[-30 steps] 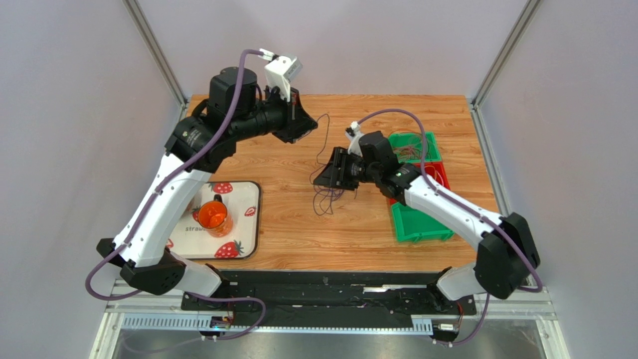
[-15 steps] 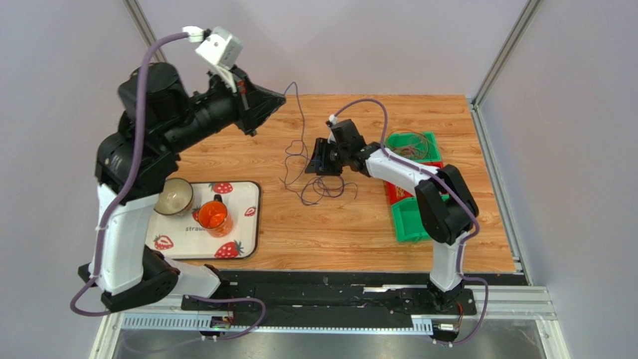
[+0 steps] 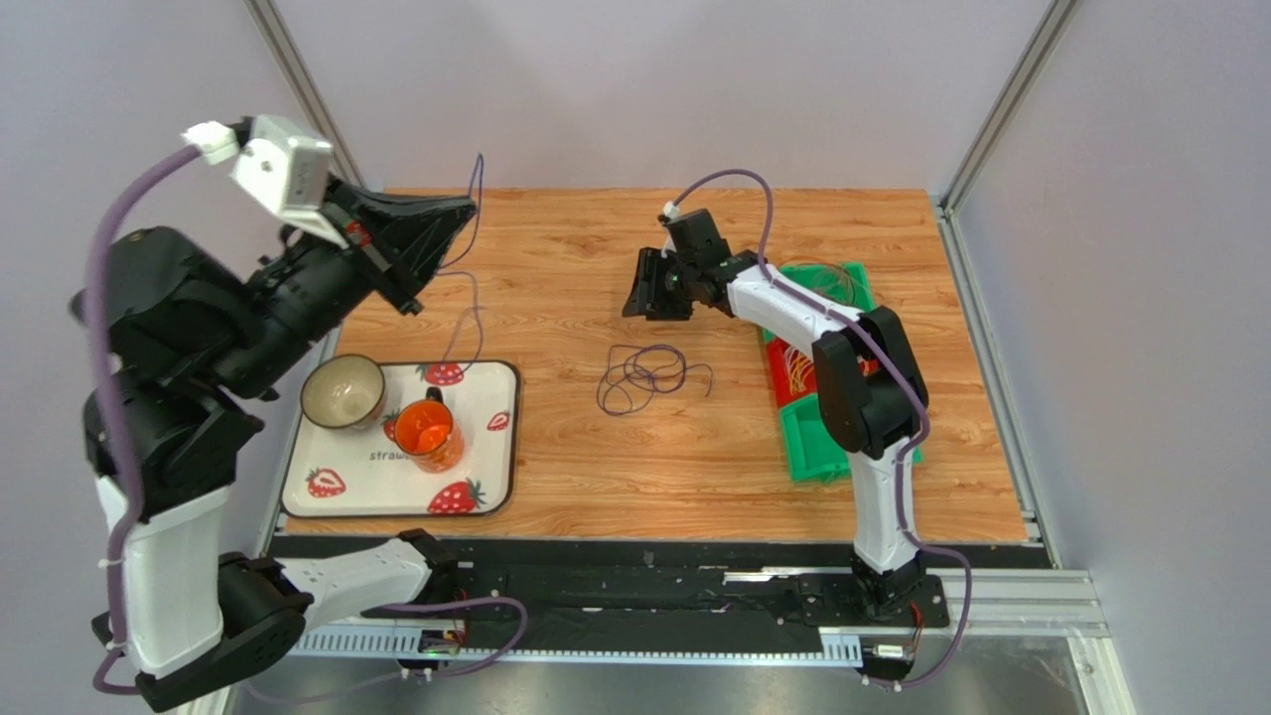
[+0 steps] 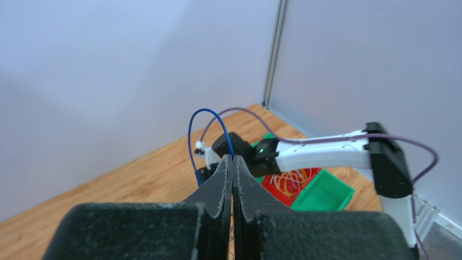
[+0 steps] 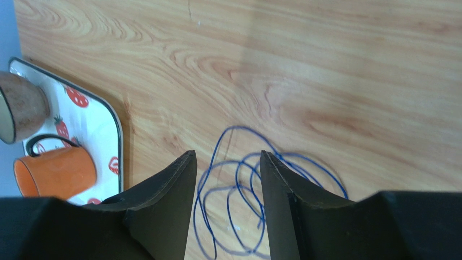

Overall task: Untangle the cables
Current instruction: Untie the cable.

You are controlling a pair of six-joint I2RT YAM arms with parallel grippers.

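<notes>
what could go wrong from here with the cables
1. The left gripper pinches the blue cable only at its fingertips, so the thin strand could slip out.
2. That cable's loose end hangs near the tray and might catch the orange mug.
3. The open right gripper hovers over the coiled cable; closing might grab several loops together.
</notes>
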